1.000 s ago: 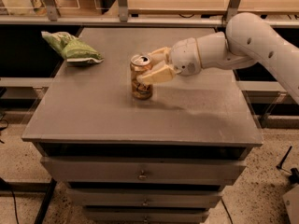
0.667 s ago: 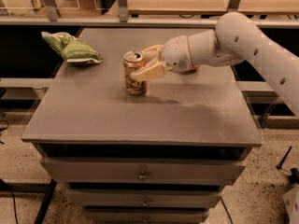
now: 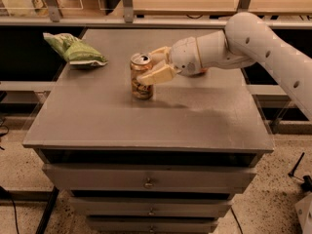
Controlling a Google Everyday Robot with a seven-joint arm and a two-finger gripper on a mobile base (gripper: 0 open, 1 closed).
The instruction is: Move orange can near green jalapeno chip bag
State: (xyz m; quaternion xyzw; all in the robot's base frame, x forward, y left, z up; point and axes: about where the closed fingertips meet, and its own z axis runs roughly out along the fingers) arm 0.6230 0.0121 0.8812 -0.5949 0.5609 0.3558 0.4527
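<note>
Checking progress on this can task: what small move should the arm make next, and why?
Probably move the orange can left and back, toward the green jalapeno chip bag. The gripper is shut on the upright can mid-table, and a stretch of tabletop separates it from the bag at the back-left corner.

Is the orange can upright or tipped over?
Upright: the golden-orange metal can, silver top upward; the gripper grips it above the grey table.

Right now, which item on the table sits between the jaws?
The orange can, upright inside the gripper; the green jalapeno chip bag lies apart, back-left.
</note>
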